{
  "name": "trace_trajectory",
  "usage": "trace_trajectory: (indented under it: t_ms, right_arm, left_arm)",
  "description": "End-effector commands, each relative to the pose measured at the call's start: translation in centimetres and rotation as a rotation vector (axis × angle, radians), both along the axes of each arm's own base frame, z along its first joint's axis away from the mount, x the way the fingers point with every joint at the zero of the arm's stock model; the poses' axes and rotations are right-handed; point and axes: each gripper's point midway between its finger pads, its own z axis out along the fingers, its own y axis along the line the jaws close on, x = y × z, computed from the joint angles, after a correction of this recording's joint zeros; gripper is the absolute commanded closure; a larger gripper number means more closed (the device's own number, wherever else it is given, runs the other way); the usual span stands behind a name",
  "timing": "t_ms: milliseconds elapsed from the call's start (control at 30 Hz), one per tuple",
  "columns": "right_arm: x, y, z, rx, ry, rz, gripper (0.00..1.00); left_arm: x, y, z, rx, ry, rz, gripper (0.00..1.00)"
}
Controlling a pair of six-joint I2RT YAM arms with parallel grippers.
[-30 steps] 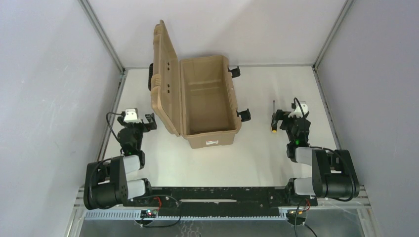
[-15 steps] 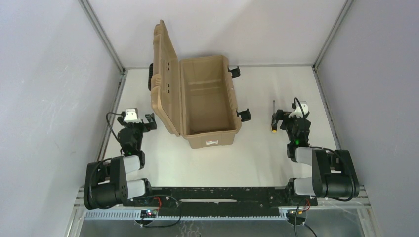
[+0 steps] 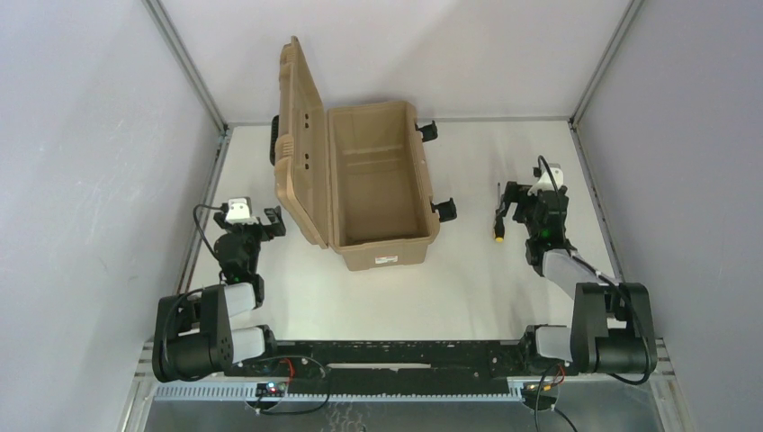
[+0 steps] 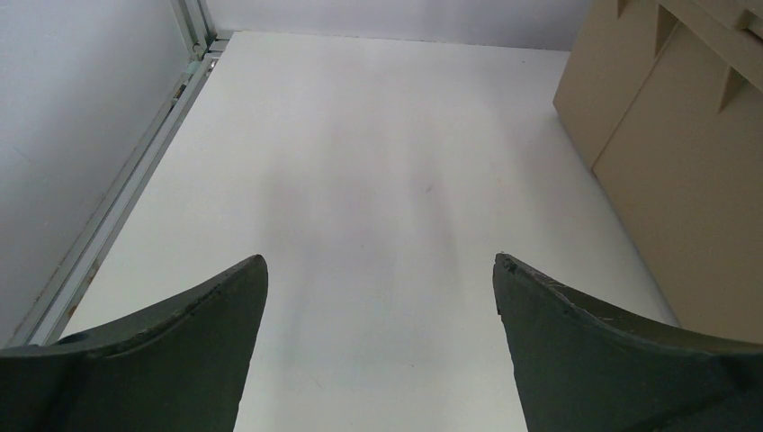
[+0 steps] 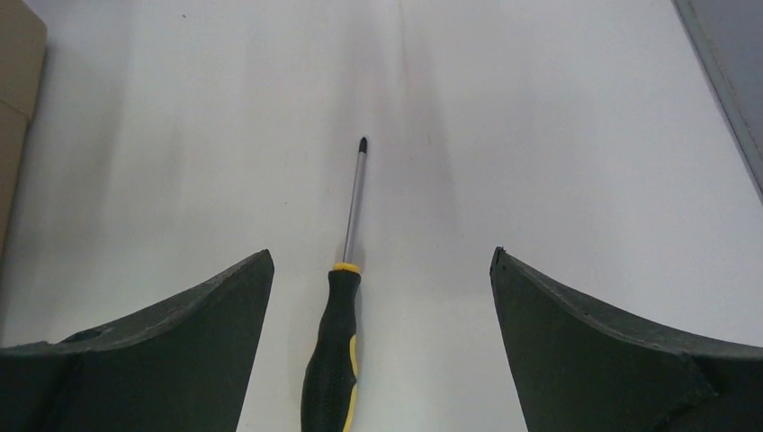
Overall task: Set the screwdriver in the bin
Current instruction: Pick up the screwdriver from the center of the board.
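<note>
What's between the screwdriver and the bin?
Only bare table between screwdriver and bin, bar the bin's black latch; top view shows it.

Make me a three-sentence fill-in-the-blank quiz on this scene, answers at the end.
The right gripper is ____, the screwdriver between its fingers.
The screwdriver's tip points ____ from the robot.
The bin is ____ inside.
Missing: open; away; empty.

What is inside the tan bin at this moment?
The bin shows only its own ribbed floor and walls. The strip just behind its near wall is hidden. The screwdriver lies outside on the table.
</note>
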Motion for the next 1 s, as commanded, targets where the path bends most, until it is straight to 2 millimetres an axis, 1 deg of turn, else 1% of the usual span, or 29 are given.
trace_trajectory:
  t_ms: [0,33,100,133,233,367,467,633,700,833,967]
  right_arm:
    - [-1.1,-0.5,-0.4,-0.04,0.107,-0.032,0.0]
    - [-0.9,-0.6,0.0,-0.043,0.12,-0.035,0.0]
    - [-1.2,-0.4,-0.2,-0.041,0.174,-0.04,0.0]
    - [-1.0,-0.5,0.3,-0.041,0.186,-0.046,0.0]
    - [-1.4,0.8,0.3,-0.064,0.287,-0.03,0.0]
    - [-1.8,1.0,0.7,-0.071,0.378,-0.039,0.01]
    - [-1.7,1.1,0.8,-0.056,0.45,-0.034,0.01]
    - [-1.5,1.9,0.4,-0.03,0.579,-0.001,0.06]
    - [-1.7,2.1,-0.2,-0.025,0.632,0.008,0.06]
    - [-1.8,2.1,-1.1,-0.02,0.719,0.002,0.1]
    - [-1.9,2.6,-1.9,0.005,0.773,0.013,0.11]
  left_arm:
    - [-0.3,-0.2,1.4,0.004,-0.075,-0.014,0.0]
    - [-0.3,-0.2,1.4,0.003,-0.074,-0.013,0.0]
    - [-0.2,-0.2,1.4,0.004,-0.075,-0.014,0.0]
    - [-0.3,-0.2,1.4,0.003,-0.075,-0.014,0.0]
    - [-0.3,-0.2,1.4,0.003,-0.074,-0.013,0.0]
    - [-0.3,-0.1,1.4,0.004,-0.074,-0.012,0.0]
    - [-0.2,-0.2,1.4,0.004,-0.075,-0.014,0.0]
    - [-0.2,-0.2,1.4,0.003,-0.075,-0.013,0.0]
    - [-0.3,-0.2,1.4,0.003,-0.074,-0.014,0.0]
    - [-0.3,-0.2,1.4,0.003,-0.074,-0.013,0.0]
    - [-0.3,-0.2,1.4,0.003,-0.074,-0.014,0.0]
